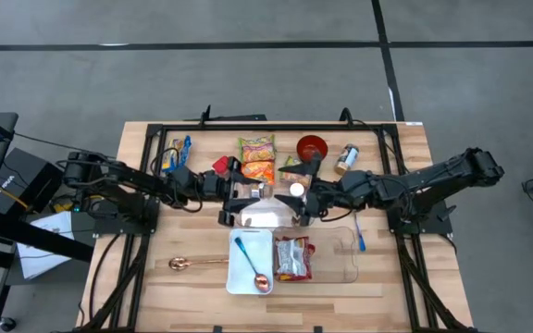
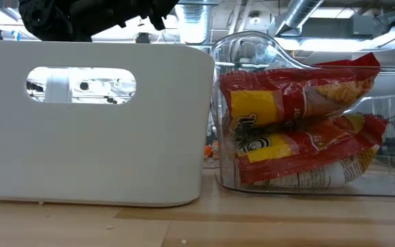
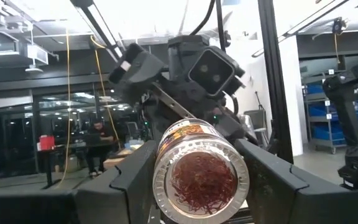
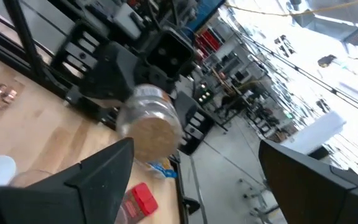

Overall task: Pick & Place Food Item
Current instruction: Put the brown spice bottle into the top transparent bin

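Both arms meet at mid-tabletop (image 1: 405,277), just beyond the white bin (image 1: 249,277). Left tool (image 3: 201,186) is clamped on a clear jar (image 3: 199,171) lying sideways between its fingers (image 3: 126,180), its round end facing the wrist camera, reddish strands visible inside. Right tool (image 4: 191,180) has its fingers spread wide apart, nothing between them — in the right wrist view the jar (image 4: 149,124) sits beyond them, held by the other arm. In the high view the jar (image 1: 265,216) hangs beyond the far edge of the white bin, with the right tool (image 1: 305,205) just beside it. White bin holds a blue-handled spoon (image 1: 251,263); the clear bin (image 1: 345,261) next to it holds a red-yellow snack bag (image 1: 293,256), also seen pressed against the clear wall in the low view (image 2: 293,123). Far side of the tabletop: noodle packets (image 1: 257,159), a red bowl (image 1: 313,146), a small brown jar (image 1: 346,158). A copper spoon (image 1: 192,264) lies left of the white bin.
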You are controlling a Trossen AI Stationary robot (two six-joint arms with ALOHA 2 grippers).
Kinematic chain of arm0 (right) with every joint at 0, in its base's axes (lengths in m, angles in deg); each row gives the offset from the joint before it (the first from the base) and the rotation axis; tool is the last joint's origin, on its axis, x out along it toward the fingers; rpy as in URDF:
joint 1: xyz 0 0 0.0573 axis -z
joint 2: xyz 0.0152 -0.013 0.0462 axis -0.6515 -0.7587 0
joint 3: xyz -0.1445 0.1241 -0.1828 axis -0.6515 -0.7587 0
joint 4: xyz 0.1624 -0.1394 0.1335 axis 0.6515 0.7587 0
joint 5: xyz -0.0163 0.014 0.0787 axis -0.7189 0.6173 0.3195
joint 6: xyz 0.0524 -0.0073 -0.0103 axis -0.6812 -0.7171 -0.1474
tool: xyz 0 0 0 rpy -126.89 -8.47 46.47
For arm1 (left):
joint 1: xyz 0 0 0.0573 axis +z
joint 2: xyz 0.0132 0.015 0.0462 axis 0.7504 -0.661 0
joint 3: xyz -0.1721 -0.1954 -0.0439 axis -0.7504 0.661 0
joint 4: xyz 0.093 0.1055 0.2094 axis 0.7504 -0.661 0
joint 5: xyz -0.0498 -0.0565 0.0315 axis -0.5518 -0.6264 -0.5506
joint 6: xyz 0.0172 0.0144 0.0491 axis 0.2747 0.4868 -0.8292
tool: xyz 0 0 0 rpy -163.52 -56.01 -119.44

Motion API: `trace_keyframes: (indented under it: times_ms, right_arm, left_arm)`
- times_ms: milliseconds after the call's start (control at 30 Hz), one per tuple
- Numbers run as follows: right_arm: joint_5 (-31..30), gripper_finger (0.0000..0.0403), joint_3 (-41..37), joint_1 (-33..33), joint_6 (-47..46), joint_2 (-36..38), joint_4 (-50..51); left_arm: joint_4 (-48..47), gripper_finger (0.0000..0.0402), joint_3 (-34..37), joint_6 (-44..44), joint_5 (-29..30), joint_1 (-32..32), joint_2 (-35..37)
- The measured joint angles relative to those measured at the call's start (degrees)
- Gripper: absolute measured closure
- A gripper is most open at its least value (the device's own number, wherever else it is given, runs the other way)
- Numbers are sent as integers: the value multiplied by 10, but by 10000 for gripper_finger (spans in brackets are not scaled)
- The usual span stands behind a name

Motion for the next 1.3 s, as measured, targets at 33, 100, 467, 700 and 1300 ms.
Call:
trace_keyframes:
  times_ms: [33,100,467,700,1300]
  right_arm:
    - [8,64,0,0,-3,0,0]
    - [21,64,0,0,-7,0,-3]
    - [20,64,0,5,-11,0,-4]
    - [13,64,0,6,-11,0,4]
    - [94,64,0,37,-42,-3,-21]
  left_arm:
    - [-1,213,-1,0,0,0,0]
    - [-2,213,-6,0,0,0,0]
    - [-16,213,-17,0,-1,0,0]
    - [-24,213,-17,2,-2,-4,0]
    - [-14,212,-30,3,-30,-9,-2]
